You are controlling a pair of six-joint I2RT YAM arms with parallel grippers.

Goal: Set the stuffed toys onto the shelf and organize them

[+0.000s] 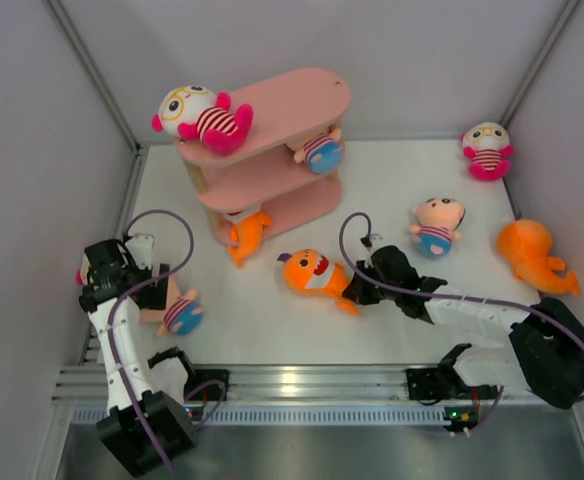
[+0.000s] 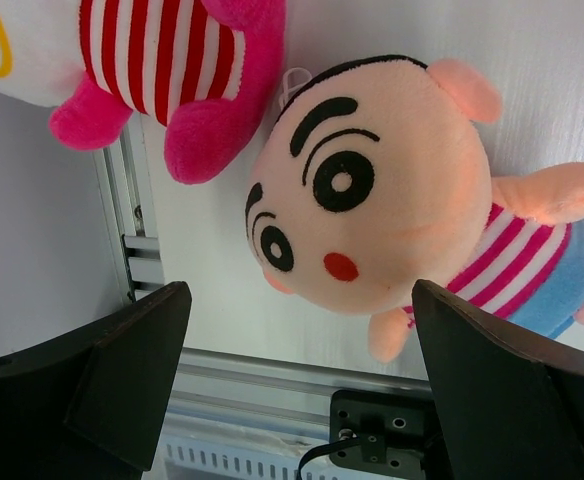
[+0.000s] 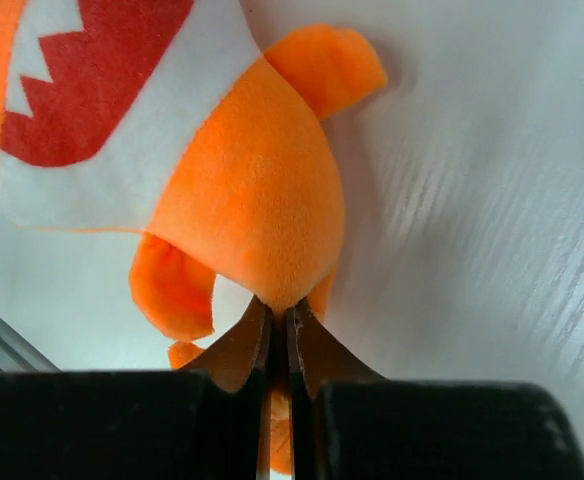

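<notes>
Fingers (image 3: 234,350) of the right gripper (image 3: 280,318) are pressed together on the tapering tail end of an orange shark (image 3: 252,200). It is short-pile plush with a white belly and a red mouth edged in jagged white teeth. This toy lies on the white, faintly grained table (image 1: 272,320), in front of the shelf (image 1: 292,100) and to its right, with a strip of bare tabletop between the two.

The left gripper (image 2: 300,295) has its dark fingers spread wide, apart from the peach-headed doll (image 2: 372,190) that lies face up between them. That doll lies well in front of the shelf's left end, close to the metal rail (image 1: 302,380) at the table's near edge. A magenta-limbed doll (image 2: 172,60) in a red-and-white striped shirt lies just beside it, by the left wall.

The pink shelf is three long oval boards on pale wooden posts. A white-headed doll (image 1: 202,118) lies at the left end of the top board. A second peach doll (image 1: 320,152) sits at the right end of the middle board. A second shark (image 1: 244,232) hangs over the bottom board's front edge.

Right of the shelf lie another white-headed doll (image 1: 487,150), a third peach doll (image 1: 437,225) and a third shark (image 1: 532,255).
</notes>
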